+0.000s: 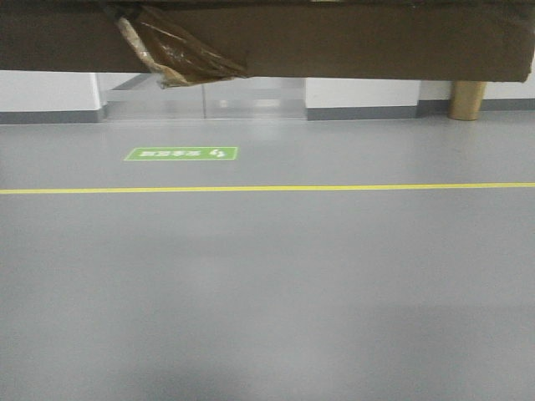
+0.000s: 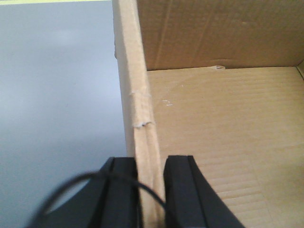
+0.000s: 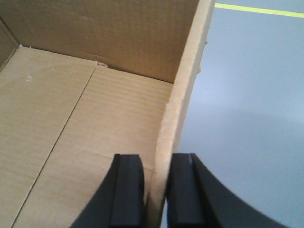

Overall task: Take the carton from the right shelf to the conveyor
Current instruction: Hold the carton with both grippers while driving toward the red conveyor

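We hold open carton [image 2: 228, 118] above grey floor [image 1: 267, 292]: left gripper [image 2: 151, 190] clamped on left wall, right gripper [image 3: 159, 190] clamped on right wall.

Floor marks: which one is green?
The small rectangular sign with white markings, lying beyond the line. The line is yellow, long and thin, and runs right across the floor.

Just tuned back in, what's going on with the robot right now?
Both arms are holding an open carton between them. The left gripper is clamped on its left wall and the right gripper on its right wall. In the front view the carton spans the top of the picture, above grey floor with a yellow line. No shelf or conveyor is in view.
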